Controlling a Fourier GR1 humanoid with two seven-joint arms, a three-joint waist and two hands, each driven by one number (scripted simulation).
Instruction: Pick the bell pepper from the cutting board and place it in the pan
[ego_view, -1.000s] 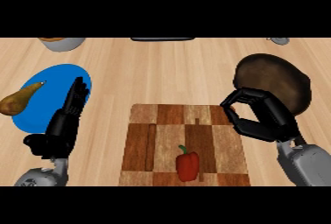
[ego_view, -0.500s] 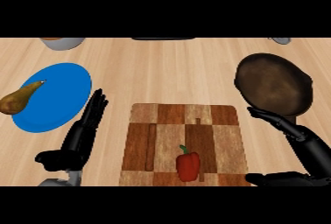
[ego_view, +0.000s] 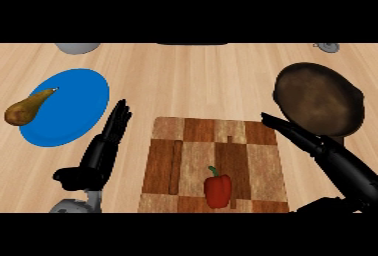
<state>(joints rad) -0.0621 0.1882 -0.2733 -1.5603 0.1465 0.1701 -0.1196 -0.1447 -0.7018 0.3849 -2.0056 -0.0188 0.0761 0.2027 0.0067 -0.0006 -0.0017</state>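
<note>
Red bell pepper (ego_view: 218, 190) lying on checkered cutting board (ego_view: 214, 150), near its front edge. Dark pan (ego_view: 319, 98) at right, beyond board. Left hand (ego_view: 103, 147) and right hand (ego_view: 325, 155) flanking board, fingers straight, holding nothing. Pear (ego_view: 26, 108) overlapping blue plate (ego_view: 74, 105).
</note>
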